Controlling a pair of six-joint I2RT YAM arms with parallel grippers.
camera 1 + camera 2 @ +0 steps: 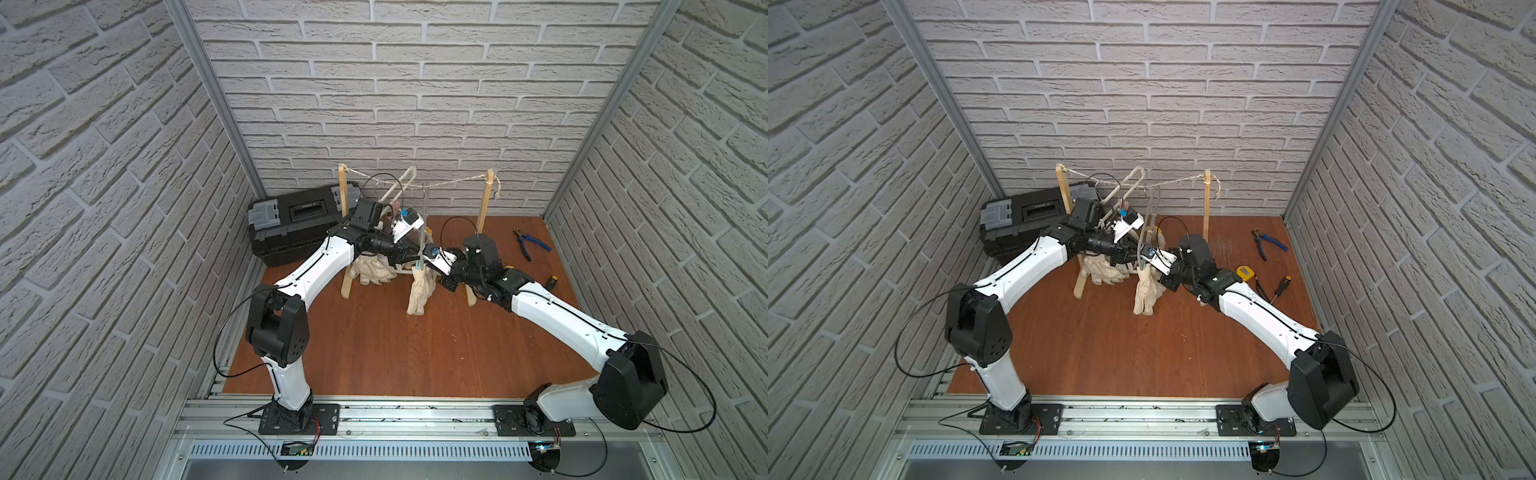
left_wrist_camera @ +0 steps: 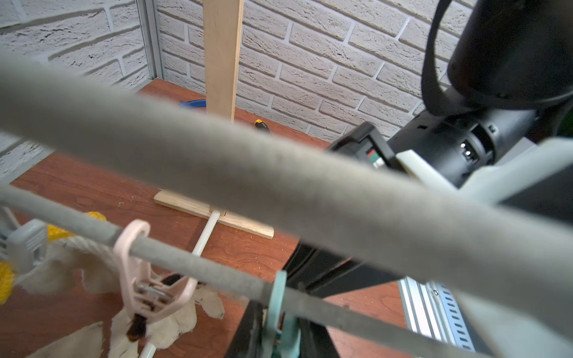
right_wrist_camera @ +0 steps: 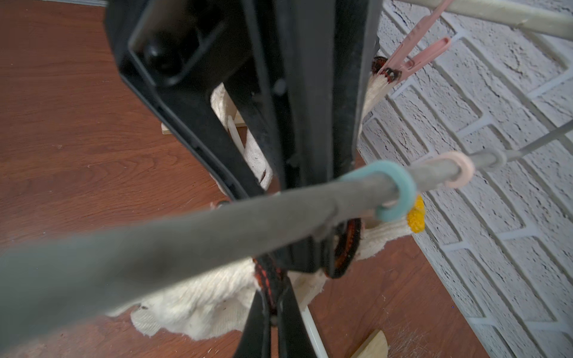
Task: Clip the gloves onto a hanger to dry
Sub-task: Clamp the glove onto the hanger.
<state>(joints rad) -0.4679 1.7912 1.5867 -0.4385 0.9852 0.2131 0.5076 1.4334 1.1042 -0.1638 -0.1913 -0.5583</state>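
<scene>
A grey hanger (image 1: 424, 216) (image 2: 217, 272) hangs from the string rack. My left gripper (image 2: 279, 325) (image 1: 411, 255) is shut on the hanger's teal clip (image 2: 280, 297) (image 3: 393, 192). Just under that clip, my right gripper (image 3: 273, 322) (image 1: 426, 266) is shut on the black-and-red cuff (image 3: 266, 276) of an off-white glove (image 3: 198, 310) (image 1: 419, 291) (image 1: 1147, 291), which hangs in the air. A pink clip (image 2: 145, 279) holds another glove (image 2: 173, 322), and a grey clip (image 2: 24, 245) holds a yellow-cuffed one (image 2: 55, 232). More gloves (image 1: 372, 270) lie heaped behind the rack's left foot.
The wooden rack posts (image 1: 484, 203) (image 1: 343, 195) stand on the brown floor, and a white hanger (image 1: 399, 187) hangs there too. A black toolbox (image 1: 299, 224) is at the back left. Pliers (image 1: 530, 243), a tape measure (image 1: 1245, 272) and a screwdriver (image 1: 1281, 286) lie at the right.
</scene>
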